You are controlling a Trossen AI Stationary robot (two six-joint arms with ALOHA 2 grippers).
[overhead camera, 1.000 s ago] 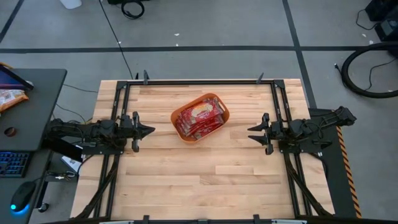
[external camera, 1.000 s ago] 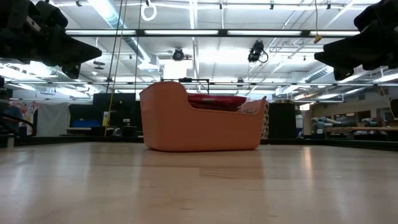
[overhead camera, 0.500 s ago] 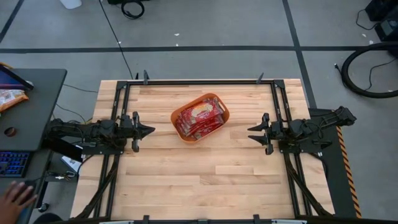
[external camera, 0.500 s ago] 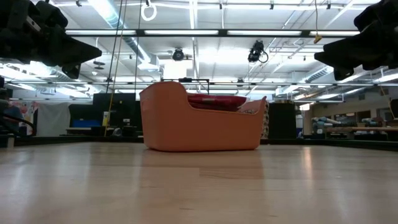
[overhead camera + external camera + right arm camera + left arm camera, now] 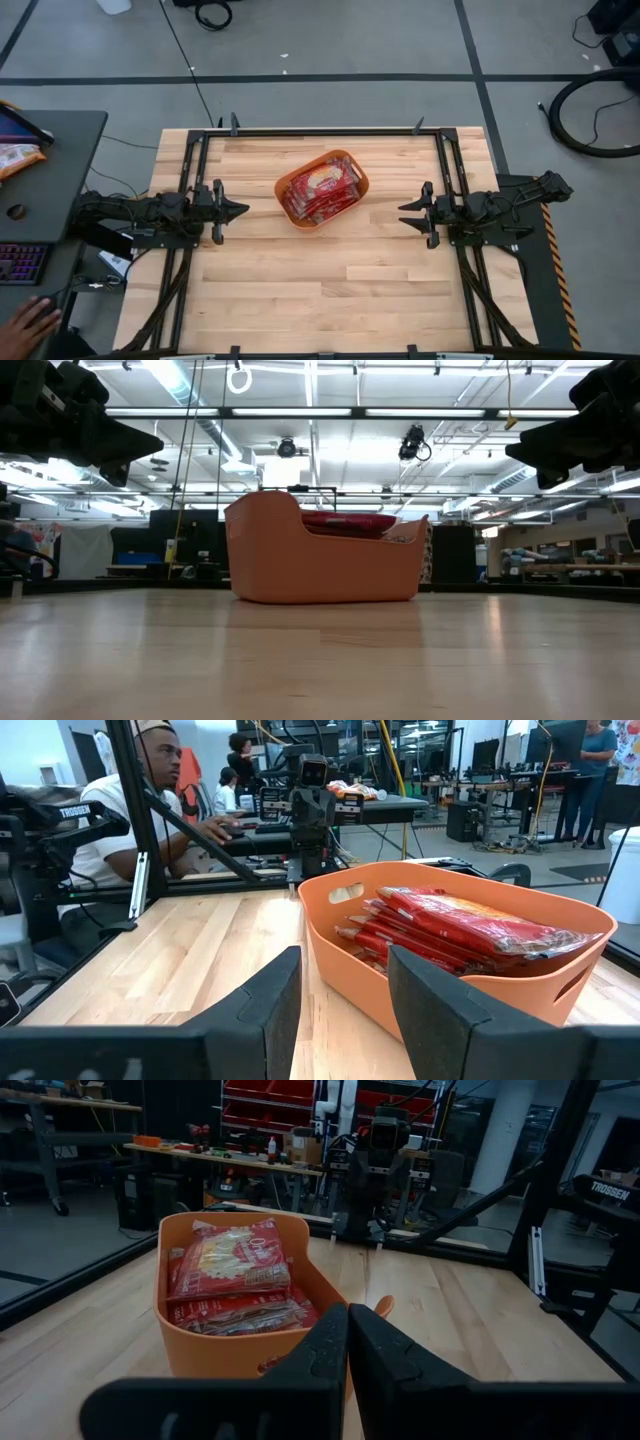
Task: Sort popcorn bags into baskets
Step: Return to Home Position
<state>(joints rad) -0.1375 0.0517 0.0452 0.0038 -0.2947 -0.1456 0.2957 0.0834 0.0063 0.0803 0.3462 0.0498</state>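
The orange basket point(image 5: 322, 189) stands on its base at the table's middle, toward the far edge; it also shows in the low view point(image 5: 325, 552), the left wrist view point(image 5: 240, 1305) and the right wrist view point(image 5: 455, 945). Several red popcorn bags point(image 5: 322, 190) lie stacked inside it point(image 5: 232, 1280) point(image 5: 455, 925). My left gripper point(image 5: 240, 210) hovers shut at the table's left edge, level with the basket point(image 5: 348, 1325). My right gripper point(image 5: 404, 214) hovers open at the right edge point(image 5: 340, 980). Both point at the basket and touch nothing.
Bare wood lies all round the basket, with the widest stretch point(image 5: 320, 290) toward the near edge. A dark metal frame point(image 5: 320, 131) runs along the table's sides. A person sits beyond the table point(image 5: 125, 830), and a hand point(image 5: 25, 322) shows by the desk on the left.
Neither arm nor the basket has moved. Only a person's hand has come into view by the desk off the table's left near corner.
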